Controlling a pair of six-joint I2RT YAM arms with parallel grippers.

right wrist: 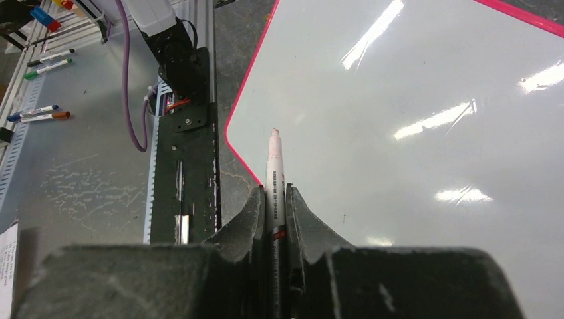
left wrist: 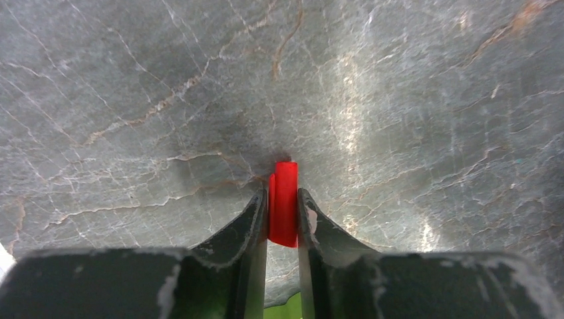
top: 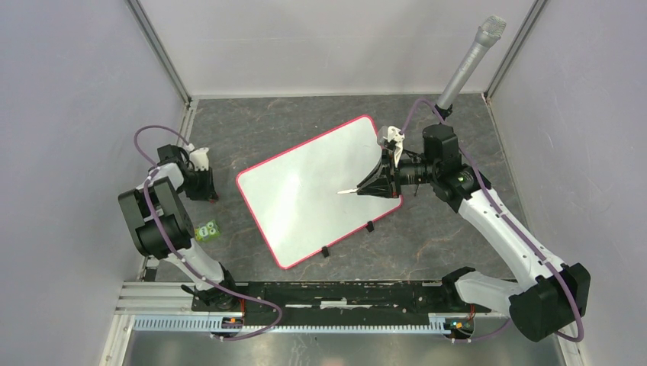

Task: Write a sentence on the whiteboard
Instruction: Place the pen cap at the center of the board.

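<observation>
Whiteboard (top: 305, 194) lies flat at centre of table (top: 435, 244), skewed, clips (top: 370, 226) on its 5 o'clock edge, surface plain white with glare. Right gripper (top: 366, 187) sits over the board's 3 o'clock side, clamped on an uncapped marker (right wrist: 276, 166), tip pointing 9 o'clock. Left gripper (left wrist: 282, 203) is at the table's 9 o'clock, pinching a red cap (left wrist: 284, 179).

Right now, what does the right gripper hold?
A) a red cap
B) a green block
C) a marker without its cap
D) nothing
C: in the right wrist view the right gripper is shut on a white marker whose tip is bare, and the whiteboard beside it carries no writing yet.
</observation>
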